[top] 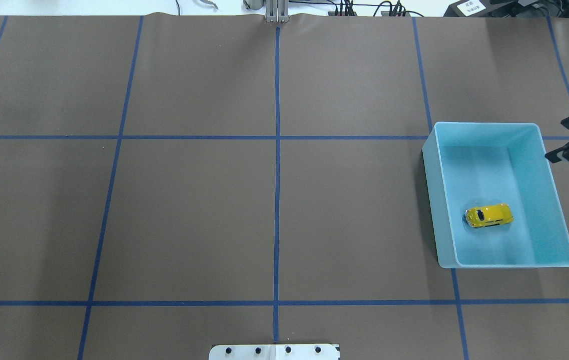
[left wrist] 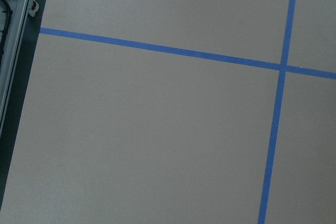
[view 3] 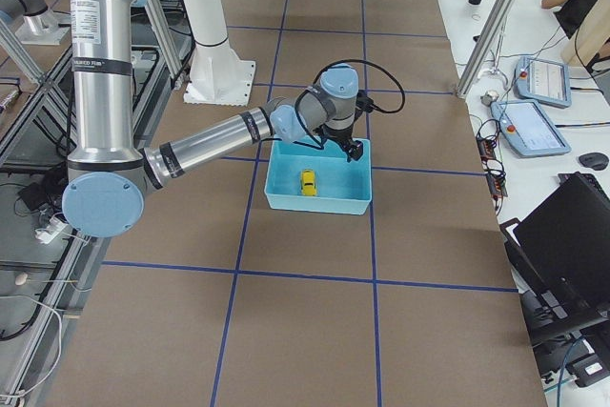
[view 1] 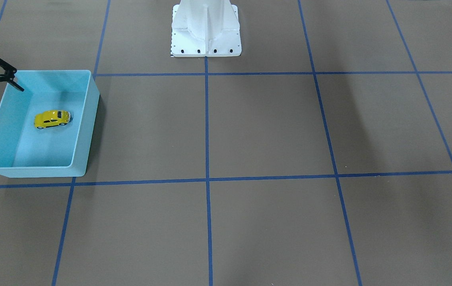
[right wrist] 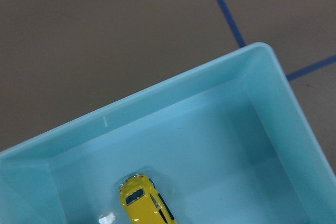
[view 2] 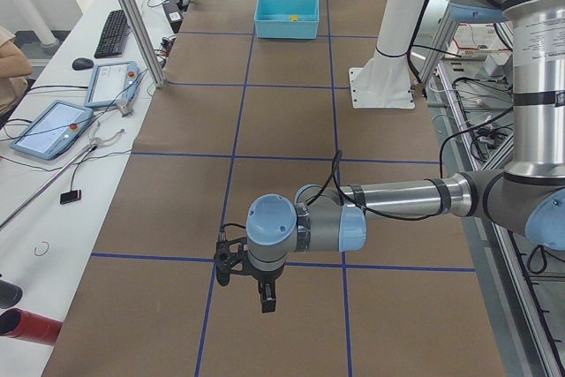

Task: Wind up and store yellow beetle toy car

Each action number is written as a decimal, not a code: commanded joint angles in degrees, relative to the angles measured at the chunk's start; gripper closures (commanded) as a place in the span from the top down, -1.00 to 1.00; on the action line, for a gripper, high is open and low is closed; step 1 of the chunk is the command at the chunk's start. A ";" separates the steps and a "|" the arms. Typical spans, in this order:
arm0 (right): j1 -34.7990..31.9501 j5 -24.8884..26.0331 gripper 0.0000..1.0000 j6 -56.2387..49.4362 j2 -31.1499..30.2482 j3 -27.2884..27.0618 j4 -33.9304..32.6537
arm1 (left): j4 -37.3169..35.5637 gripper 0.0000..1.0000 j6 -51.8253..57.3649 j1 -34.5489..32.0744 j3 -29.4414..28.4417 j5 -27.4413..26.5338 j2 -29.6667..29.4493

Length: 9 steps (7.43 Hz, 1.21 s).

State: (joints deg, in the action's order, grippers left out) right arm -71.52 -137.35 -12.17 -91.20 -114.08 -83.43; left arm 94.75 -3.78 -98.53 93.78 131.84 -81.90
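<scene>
Car in bin, right gripper at the bin's corner

The yellow beetle toy car (top: 489, 215) sits on the floor of the light blue bin (top: 487, 124), in the half nearer the robot, with its long axis parallel to the bin's near wall. The right gripper (top: 557, 140) is spread wide and empty, just outside the bin's far right corner. From there the car lies toward the robot and inward. The left gripper (view 2: 245, 287) is well apart from the bin and wide open. The right arm is nearer. Storing looks done.

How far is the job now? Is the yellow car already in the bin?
Done: the yellow beetle toy car sits on its wheels inside the light blue bin. In hand: nothing; the right gripper is open at the bin's rim. Remaining: nothing visible; winding cannot be checked.
</scene>
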 commanded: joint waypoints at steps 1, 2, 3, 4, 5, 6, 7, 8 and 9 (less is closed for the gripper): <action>-9.21 0.77 1.00 10.72 0.06 3.76 -8.12 | 0.00 1.00 0.00 0.00 0.00 0.00 -0.01; -11.69 0.94 1.00 16.42 0.06 3.87 -14.51 | 0.00 1.00 0.00 0.00 0.00 0.00 -0.01; -12.50 1.47 1.00 18.47 -0.20 4.04 -18.66 | 0.00 1.00 0.00 0.00 0.00 0.00 -0.01; -14.85 1.12 1.00 17.80 -1.16 6.39 -18.87 | 0.00 1.00 0.00 0.00 0.00 0.00 -0.01; -15.31 0.86 1.00 17.53 -2.65 8.85 -18.18 | 0.00 1.00 0.00 0.00 0.00 0.00 -0.01; -15.32 1.12 1.00 17.01 -3.10 10.01 -18.09 | 0.00 1.00 0.00 0.00 0.00 0.00 -0.01; -15.32 1.12 1.00 14.56 -3.19 11.15 -18.09 | 0.00 1.00 0.00 0.00 0.00 0.00 -0.01; -15.32 1.12 1.00 13.76 -3.19 11.16 -18.09 | 0.00 1.00 0.00 0.00 0.00 0.00 -0.01; -15.32 1.21 1.00 13.66 -2.93 11.16 -18.00 | 0.00 1.00 0.00 0.00 0.00 0.00 -0.10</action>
State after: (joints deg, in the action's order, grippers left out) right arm -86.80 -136.22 2.18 -94.27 -103.17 -101.50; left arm 94.75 -3.78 -98.53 93.78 131.84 -81.93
